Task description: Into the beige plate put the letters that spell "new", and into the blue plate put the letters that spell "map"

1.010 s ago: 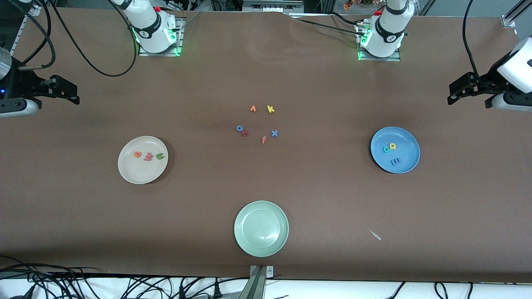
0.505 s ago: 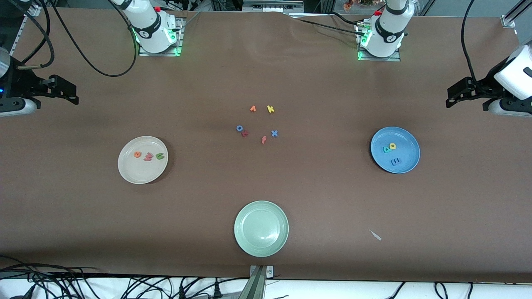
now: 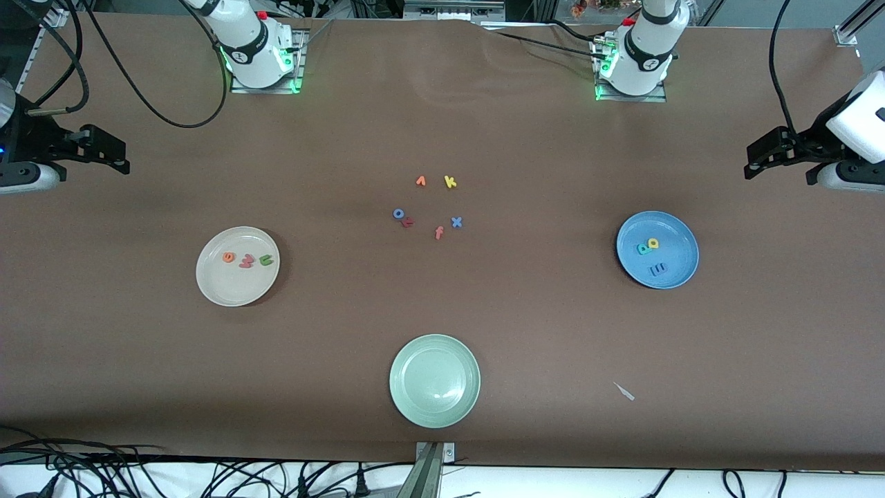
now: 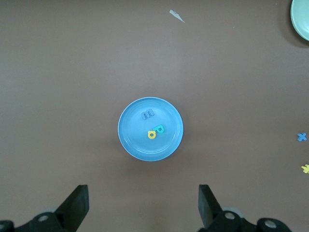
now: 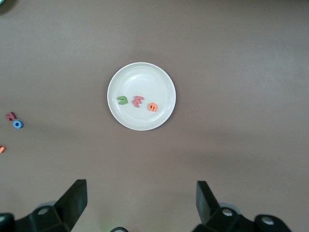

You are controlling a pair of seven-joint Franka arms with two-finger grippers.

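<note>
Pale green plate [image 4: 301, 19] cut by edge

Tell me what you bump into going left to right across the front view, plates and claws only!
right claw → beige plate → pale green plate → blue plate → left claw

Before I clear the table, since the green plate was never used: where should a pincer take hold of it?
Grip the pale green plate by its raised rim, coming straight down with one finger inside and one outside. It lies flat, shallow and empty, far too wide to span. The rim toward the robots' bases is likely easiest, since both open pincers, left and right, wait there.
</note>
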